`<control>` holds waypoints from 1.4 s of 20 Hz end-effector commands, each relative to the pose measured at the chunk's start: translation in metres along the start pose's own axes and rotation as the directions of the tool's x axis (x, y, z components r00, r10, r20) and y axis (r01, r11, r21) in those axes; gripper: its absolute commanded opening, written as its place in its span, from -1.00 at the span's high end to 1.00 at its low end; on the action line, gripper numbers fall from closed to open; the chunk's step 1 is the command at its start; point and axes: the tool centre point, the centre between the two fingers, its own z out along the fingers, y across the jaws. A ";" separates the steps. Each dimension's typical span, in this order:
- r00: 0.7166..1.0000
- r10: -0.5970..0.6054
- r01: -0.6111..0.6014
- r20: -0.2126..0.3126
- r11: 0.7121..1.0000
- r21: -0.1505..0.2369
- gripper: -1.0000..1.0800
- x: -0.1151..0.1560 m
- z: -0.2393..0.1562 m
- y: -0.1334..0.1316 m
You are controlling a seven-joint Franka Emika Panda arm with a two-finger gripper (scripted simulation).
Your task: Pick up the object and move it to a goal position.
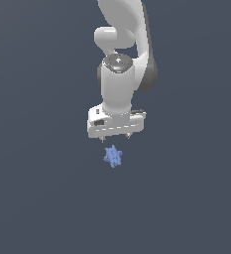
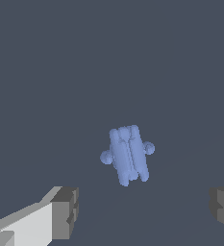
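Note:
The object [image 1: 113, 157] is a small periwinkle-blue, spiky, star-like piece on the dark grey floor, a little below the white gripper [image 1: 116, 135] in the exterior view. In the wrist view the object [image 2: 128, 153] shows as a ribbed lump with small round knobs on its sides, ahead of and between the two grey fingertips [image 2: 65, 211]. My gripper [image 2: 144, 211] is open and empty, with its fingers spread wide. It hovers above the object without touching it.
The floor [image 1: 37, 198] is a plain dark grey surface all around. The white arm [image 1: 119, 59] rises above the gripper toward the top of the exterior view.

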 end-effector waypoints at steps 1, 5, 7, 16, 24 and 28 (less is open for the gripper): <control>0.998 -0.055 0.055 0.005 0.998 0.001 -0.92 0.000 0.007 0.001; 0.987 -0.159 0.159 0.014 0.987 0.005 -0.92 0.000 0.019 0.003; 0.977 -0.211 0.211 0.018 0.977 0.008 -0.92 0.001 0.025 0.003; 0.899 -0.438 0.437 0.030 0.899 0.028 -0.92 0.000 0.053 0.007; 0.799 -0.601 0.599 0.030 0.799 0.050 -0.92 -0.001 0.076 0.009; 0.758 -0.652 0.649 0.028 0.758 0.058 -0.92 -0.001 0.084 0.009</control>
